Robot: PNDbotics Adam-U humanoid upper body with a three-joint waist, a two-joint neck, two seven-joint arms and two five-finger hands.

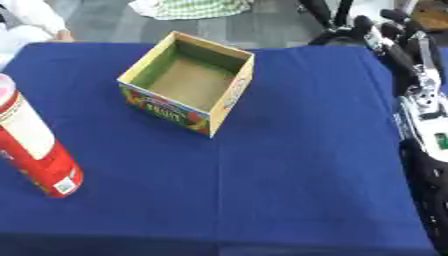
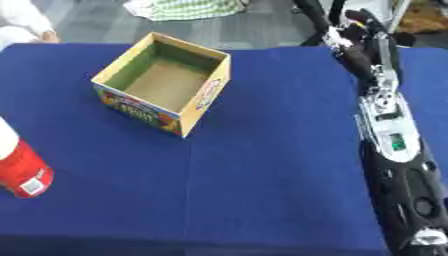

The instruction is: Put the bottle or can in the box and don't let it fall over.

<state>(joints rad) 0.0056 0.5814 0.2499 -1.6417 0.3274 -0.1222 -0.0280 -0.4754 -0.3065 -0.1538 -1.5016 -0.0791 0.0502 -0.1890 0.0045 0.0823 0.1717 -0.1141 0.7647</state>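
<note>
A: Left of the box [image 1: 188, 82], well apart from it and nearer the robot, on the blue worktop [image 1: 297, 170]: item one, a red can [image 1: 35, 150] with a white label band. Count: one. Its long axis runs nearly upright and leans a little in the view, base on the cloth, top toward the far left.

B: And the box itself?

A: One, cardboard, open-topped, printed sides, nothing inside that shows. It sits toward the far middle of the worktop, turned cornerwise to the robot.

B: Hands?

A: One in view. The right hand [image 2: 363, 27] shows right of the box, off its far right corner, at the end of the right arm [image 2: 394, 150], which runs along the worktop's right edge. Its dark fingers look bent and bunched, and it holds nothing. The left hand shows in neither view.

B: So which way does the can lie from that hand?

A: Clear across: the box stands between them, the can far to the left and closer to the robot. By position, the can is on the left arm's side, so I judge the left arm the nearer reach, though where it waits cannot be told. The right would have to cross the whole worktop.

B: Task status?

A: Not begun, by my reading: can ungrasped, outside the box. A tall can will need lowering upright onto the box floor.
</note>
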